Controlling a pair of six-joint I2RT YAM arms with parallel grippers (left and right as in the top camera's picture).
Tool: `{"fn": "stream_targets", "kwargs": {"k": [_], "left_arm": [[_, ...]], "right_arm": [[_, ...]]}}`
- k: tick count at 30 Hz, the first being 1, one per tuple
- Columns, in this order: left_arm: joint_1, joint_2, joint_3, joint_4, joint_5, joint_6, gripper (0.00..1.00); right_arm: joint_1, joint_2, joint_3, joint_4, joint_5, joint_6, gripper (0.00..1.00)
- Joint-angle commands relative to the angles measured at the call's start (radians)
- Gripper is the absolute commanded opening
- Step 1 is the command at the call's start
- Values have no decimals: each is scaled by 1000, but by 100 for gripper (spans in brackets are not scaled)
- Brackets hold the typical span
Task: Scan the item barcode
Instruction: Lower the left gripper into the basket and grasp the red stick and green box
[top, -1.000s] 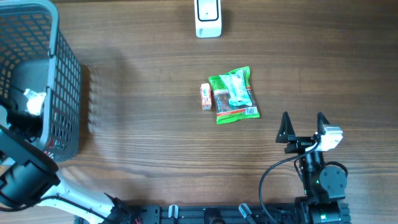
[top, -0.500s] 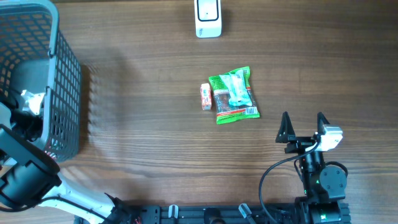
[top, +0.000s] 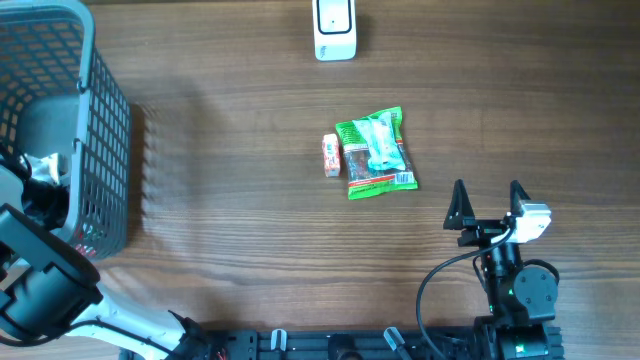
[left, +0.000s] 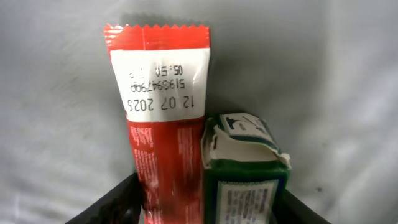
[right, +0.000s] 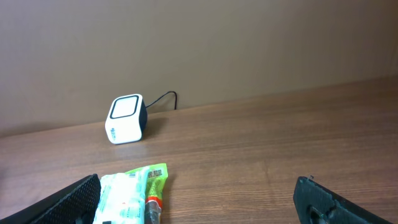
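Our left gripper (left: 206, 196) is down inside the basket (top: 100, 120), which stands at the left of the table (top: 250, 230). In the wrist view a red packet (left: 158, 93) and a green box (left: 242, 168) lie side by side, touching, on the grey basket floor. The packet's white printed end points away from the fingers, and the box's torn flap is at its far end. One finger stands at the packet's outer edge and the other at the box's outer edge, so both items sit between them. We cannot tell whether the fingers are pressing them or only flanking them.

Our right gripper (top: 487, 187) rests at the near right with its fingers spread wide and nothing between them. The scanner (top: 334, 28) stands at the far centre. A green pouch (top: 376, 152) lies mid-table, with a small orange pack (top: 331, 155) just left of it.
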Motion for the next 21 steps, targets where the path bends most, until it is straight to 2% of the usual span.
{"fn": "stream_targets", "kwargs": {"k": [1, 4, 8, 10, 21], "left_arm": [[3, 51, -55, 14, -44, -135, 40], [3, 51, -53, 37, -44, -141, 37], [3, 50, -13, 62, -44, -145, 20], [3, 50, 35, 53, -44, -145, 14], [-3, -13, 410, 28, -43, -246, 13]], "right_arm": [[-5, -3, -1, 5, 13, 4, 100], [-5, -3, -1, 5, 13, 4, 100], [-5, -3, -1, 5, 13, 4, 100], [-5, -3, -1, 5, 13, 4, 100], [-5, -3, -1, 5, 13, 3, 100]]}}
